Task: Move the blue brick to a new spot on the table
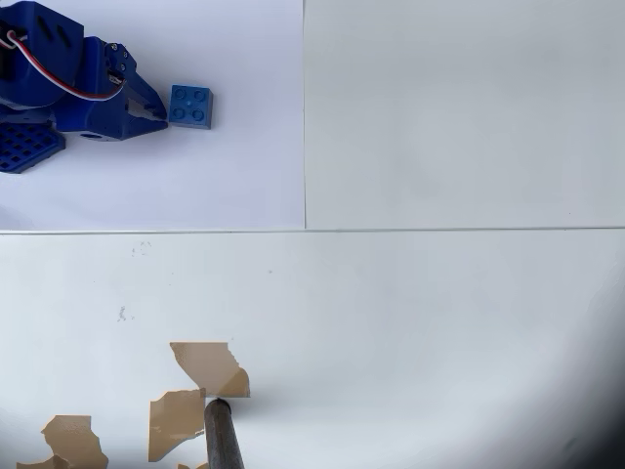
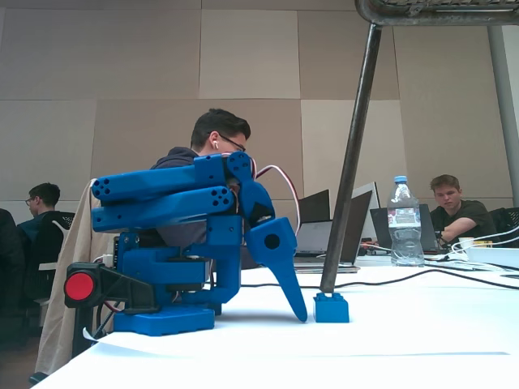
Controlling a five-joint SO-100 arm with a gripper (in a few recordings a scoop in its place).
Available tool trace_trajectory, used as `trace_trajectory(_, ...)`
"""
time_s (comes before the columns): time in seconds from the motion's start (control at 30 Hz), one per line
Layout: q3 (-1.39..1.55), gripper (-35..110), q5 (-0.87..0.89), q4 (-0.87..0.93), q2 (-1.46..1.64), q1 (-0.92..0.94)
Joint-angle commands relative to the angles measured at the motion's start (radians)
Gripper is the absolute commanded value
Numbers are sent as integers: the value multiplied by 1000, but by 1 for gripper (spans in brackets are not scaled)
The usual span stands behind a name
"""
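Observation:
The blue brick (image 1: 190, 106) sits studs up on the white table (image 1: 439, 322) near its top left corner in the overhead view. In the fixed view the blue brick (image 2: 331, 308) rests flat on the table (image 2: 422, 324). The blue arm is folded low, and its gripper (image 1: 159, 113) points at the brick's left side with its jaws together and nothing between them. Seen from the side, the gripper (image 2: 300, 314) tip reaches down to the table just left of the brick, with a thin gap between them.
A dark slanted pole (image 2: 350, 162) stands on the table behind the brick, and its foot (image 1: 223, 438) lies among torn brown patches (image 1: 210, 366). A blue perforated plate (image 1: 24, 147) lies by the arm's base. A cable (image 2: 405, 279), a water bottle (image 2: 403, 223), laptops and seated people are behind.

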Motion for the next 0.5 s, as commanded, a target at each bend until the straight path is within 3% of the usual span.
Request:
trace_trajectory(0.0, -199, 2, 9, 80, -63, -14)
trace_trajectory(0.23, -428, 19, 133, 52, -324, -121)
trace_trajectory(0.47, -463, 33, -61, -126, -600, -3)
